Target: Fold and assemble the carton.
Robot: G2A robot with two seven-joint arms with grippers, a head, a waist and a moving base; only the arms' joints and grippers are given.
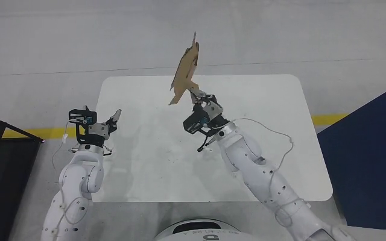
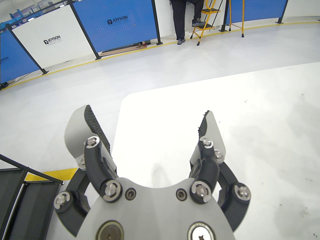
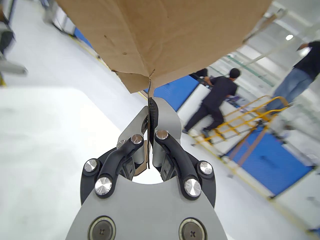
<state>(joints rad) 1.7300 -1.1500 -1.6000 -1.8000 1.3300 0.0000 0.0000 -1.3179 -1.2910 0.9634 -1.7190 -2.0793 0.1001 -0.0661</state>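
Holding the carton by one thin flap, my right pincer is clamped on the cardboard above the far middle part of the desk.

1. Carton. It is a flattened brown cardboard blank. In the top view it stands on edge and leans, with its upper end reaching past the far edge of the desk as seen from above. I see no part of it touching the desk.
2. Right pincer. In the right wrist view the pincer has both fingers pressed against the flap edge, one on each side. The wide panel of the carton spreads out beyond the fingertips. The white desk lies underneath.
3. Left pincer. My left pincer sits over the left edge of the desk, well apart from the carton. In the left wrist view the pincer is spread wide, and its ribbed fingers grip nothing. The rounded corner of the desk shows between them.
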